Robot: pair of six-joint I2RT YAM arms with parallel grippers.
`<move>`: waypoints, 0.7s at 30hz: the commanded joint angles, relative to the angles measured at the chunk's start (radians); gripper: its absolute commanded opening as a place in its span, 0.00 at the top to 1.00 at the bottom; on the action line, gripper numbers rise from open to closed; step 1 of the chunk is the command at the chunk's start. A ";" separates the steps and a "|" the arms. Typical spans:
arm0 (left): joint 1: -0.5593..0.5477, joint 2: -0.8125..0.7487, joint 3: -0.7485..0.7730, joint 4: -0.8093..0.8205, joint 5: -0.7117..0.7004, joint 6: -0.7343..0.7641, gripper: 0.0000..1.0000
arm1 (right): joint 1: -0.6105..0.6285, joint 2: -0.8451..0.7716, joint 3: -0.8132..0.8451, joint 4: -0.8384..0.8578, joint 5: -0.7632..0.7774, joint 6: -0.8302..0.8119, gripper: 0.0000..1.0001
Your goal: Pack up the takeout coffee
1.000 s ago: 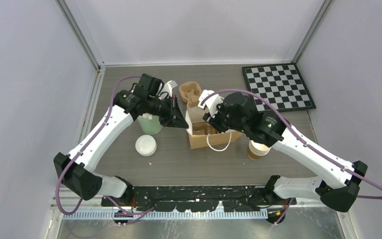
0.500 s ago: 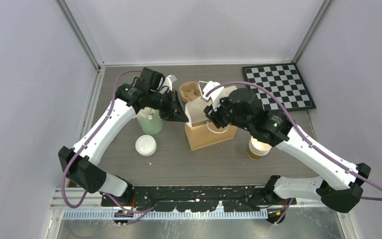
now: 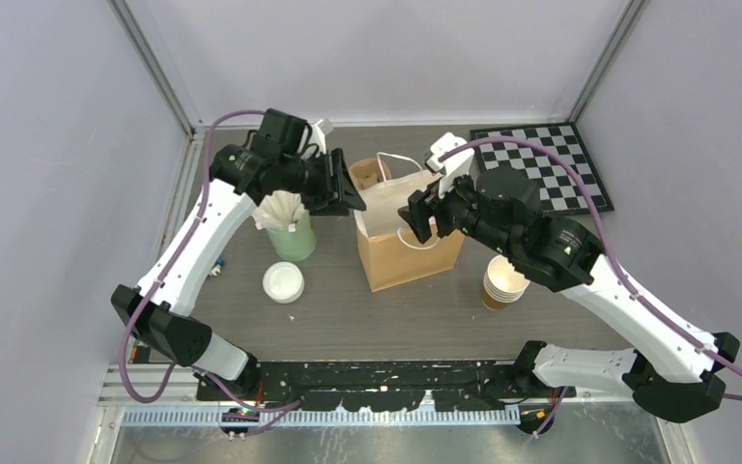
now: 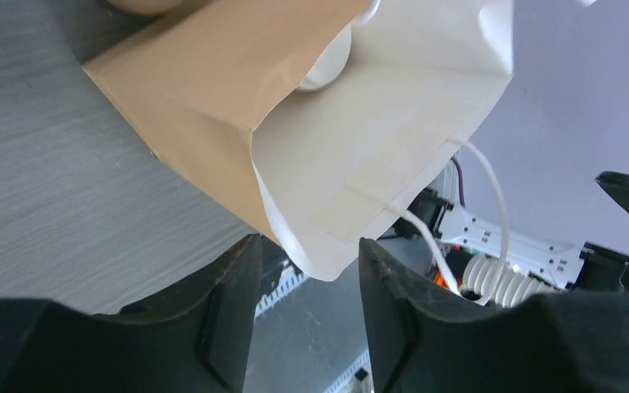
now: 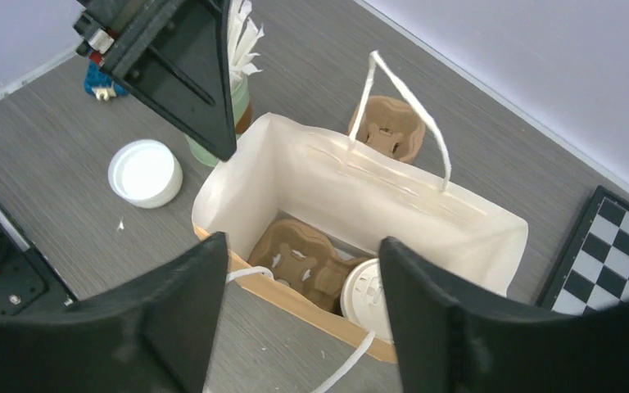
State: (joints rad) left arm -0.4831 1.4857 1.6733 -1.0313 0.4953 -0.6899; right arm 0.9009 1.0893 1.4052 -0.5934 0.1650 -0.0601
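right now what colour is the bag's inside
White. The paper bag interior shows best in the right wrist view.

White shells, black joints and black bases mark the left arm [image 3: 185,259] and right arm [image 3: 638,314]; a purple cable [image 3: 220,124] loops along each. The left hand [image 3: 351,200] and right hand [image 3: 412,220] are black, with broad tapering fingers [image 5: 450,327].

Bright, even, diffuse light, faint soft shadows on the table [image 3: 328,309], wrist views' near foreground blurred
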 commanded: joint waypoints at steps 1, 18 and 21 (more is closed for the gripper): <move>0.016 0.000 0.133 -0.059 -0.127 0.043 0.47 | -0.004 -0.050 0.044 0.044 0.076 0.119 0.21; 0.131 0.077 0.209 -0.243 -0.714 0.237 0.08 | -0.004 -0.129 0.026 -0.025 0.125 0.156 0.10; 0.188 0.088 0.203 -0.266 -0.714 0.221 0.23 | -0.003 -0.141 0.025 -0.038 0.140 0.155 0.10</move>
State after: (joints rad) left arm -0.3534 1.5738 1.8771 -1.2743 -0.1444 -0.4854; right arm 0.9009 0.9745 1.4292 -0.6277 0.2733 0.0860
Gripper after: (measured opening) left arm 0.848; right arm 0.898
